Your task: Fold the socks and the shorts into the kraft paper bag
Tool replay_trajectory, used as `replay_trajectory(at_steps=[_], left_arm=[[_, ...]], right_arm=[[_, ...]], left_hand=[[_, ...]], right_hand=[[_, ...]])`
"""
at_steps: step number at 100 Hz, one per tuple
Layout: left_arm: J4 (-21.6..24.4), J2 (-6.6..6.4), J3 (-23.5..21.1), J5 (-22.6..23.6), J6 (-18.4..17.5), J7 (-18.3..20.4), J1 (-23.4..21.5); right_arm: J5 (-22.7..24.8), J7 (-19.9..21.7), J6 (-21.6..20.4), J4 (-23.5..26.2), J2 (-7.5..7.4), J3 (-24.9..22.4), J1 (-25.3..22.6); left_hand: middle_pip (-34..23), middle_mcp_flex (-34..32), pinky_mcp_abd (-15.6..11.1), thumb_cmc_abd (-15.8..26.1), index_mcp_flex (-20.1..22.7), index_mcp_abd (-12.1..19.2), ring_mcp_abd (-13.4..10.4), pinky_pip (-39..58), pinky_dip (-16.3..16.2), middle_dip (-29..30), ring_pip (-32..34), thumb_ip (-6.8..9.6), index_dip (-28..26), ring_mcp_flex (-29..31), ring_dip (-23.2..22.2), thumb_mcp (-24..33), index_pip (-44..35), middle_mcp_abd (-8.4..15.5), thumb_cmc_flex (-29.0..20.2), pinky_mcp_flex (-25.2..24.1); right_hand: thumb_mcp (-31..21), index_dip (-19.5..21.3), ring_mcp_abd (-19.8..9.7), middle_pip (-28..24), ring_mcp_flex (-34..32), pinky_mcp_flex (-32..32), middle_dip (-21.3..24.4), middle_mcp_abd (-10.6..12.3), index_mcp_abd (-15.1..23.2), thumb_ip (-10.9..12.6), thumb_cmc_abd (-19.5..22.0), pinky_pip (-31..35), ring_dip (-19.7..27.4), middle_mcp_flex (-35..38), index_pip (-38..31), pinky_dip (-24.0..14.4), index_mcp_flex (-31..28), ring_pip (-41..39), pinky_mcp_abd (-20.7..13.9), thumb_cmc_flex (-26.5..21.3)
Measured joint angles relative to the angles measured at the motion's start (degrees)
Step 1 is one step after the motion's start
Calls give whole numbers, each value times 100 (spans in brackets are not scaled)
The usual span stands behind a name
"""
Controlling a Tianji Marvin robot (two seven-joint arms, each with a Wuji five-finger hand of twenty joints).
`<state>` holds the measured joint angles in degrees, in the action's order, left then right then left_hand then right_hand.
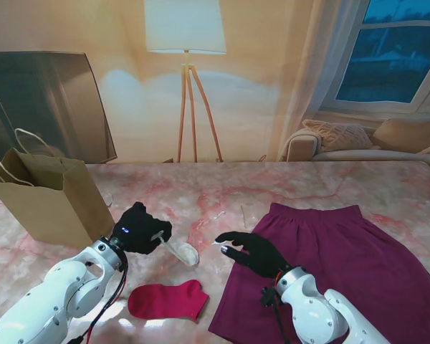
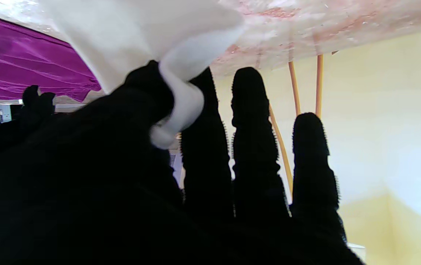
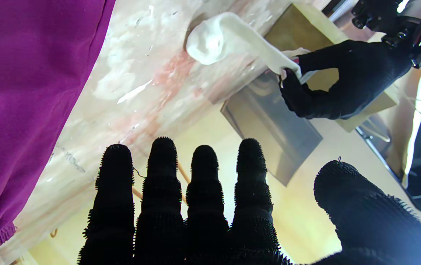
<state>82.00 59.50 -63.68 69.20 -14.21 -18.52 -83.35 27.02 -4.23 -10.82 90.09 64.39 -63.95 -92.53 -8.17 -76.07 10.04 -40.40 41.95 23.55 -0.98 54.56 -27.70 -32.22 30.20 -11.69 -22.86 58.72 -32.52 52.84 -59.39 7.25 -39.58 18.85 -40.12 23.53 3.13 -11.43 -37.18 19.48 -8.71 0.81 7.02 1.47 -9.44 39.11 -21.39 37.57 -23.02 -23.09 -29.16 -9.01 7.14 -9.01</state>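
My left hand (image 1: 140, 229) pinches one end of a white sock (image 1: 180, 251), whose other end still rests on the marble table (image 1: 201, 193). The left wrist view shows the white sock (image 2: 147, 40) caught between thumb and forefinger. The same sock (image 3: 228, 36) and left hand (image 3: 343, 81) show in the right wrist view. A red sock (image 1: 168, 299) lies flat nearer to me. Magenta shorts (image 1: 344, 265) spread on the right. My right hand (image 1: 254, 252) hovers open over their left edge, fingers (image 3: 162, 184) straight. The kraft paper bag (image 1: 46, 201) stands upright at the left.
A floor lamp (image 1: 186, 79) and a sofa (image 1: 358, 140) stand beyond the table's far edge. A dark panel (image 1: 50, 100) leans behind the bag. Bare marble lies between the two hands and toward the far edge.
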Motion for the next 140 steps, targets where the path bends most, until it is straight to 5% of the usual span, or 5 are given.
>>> replay_trajectory(at_steps=[28, 44, 88, 112, 140], left_arm=[[-206, -72, 331, 137, -401, -143, 229], [-205, -138, 471, 303, -678, -90, 315], [-335, -302, 1418, 741, -735, -335, 857], [-878, -278, 2359, 329, -492, -468, 1519], [-1073, -218, 2751, 293, -362, -507, 1845]], right_arm=[[-11, 7, 1, 2, 0, -16, -23], [-16, 34, 6, 17, 0, -53, -50], [-45, 20, -9, 3, 0, -43, -42], [-51, 28, -11, 3, 0, -53, -55], [-66, 52, -10, 12, -1, -80, -84]], left_hand=[[-563, 182, 94, -676, 876, 156, 8, -52, 0, -1285, -20, -182, 725, -566, -228, 158, 22, 22, 97, -245], [-865, 490, 99, -740, 953, 188, 15, -135, 0, -2152, -14, -255, 950, -875, -561, 159, 35, 90, 132, -298], [-882, 709, 92, -669, 953, 137, 15, -200, 0, -2290, -2, -257, 1086, -1038, -616, 161, 169, 111, 141, -436], [-883, 782, 88, -646, 951, 92, 14, -274, 0, -2371, -8, -257, 1087, -1207, -616, 161, 172, 117, 141, -497], [-884, 782, 87, -563, 938, 54, 15, -295, 0, -2387, -9, -258, 1009, -1207, -616, 161, 221, 117, 141, -510]], right_hand=[[0, 0, 0, 0, 0, 0, 0, 0, 1, 0, 0, 0, 0, 0, 0, 0, 0, 0, 0, -1], [0, 0, 0, 0, 0, 0, 0, 0, 1, 0, 0, 0, 0, 0, 0, -1, 1, 0, 0, -1], [0, 0, 0, 0, -1, 0, 0, -1, 1, 0, 0, 0, -1, 0, 0, -1, 1, -3, 0, -1], [0, 0, 0, -1, -1, 0, 0, -1, 1, 0, 0, 0, -1, 0, 0, -1, 1, -49, 0, -2], [0, 0, 0, -1, -1, 1, 0, -1, 1, 0, 0, 0, -1, 0, 0, -1, 1, -49, 0, -2]])
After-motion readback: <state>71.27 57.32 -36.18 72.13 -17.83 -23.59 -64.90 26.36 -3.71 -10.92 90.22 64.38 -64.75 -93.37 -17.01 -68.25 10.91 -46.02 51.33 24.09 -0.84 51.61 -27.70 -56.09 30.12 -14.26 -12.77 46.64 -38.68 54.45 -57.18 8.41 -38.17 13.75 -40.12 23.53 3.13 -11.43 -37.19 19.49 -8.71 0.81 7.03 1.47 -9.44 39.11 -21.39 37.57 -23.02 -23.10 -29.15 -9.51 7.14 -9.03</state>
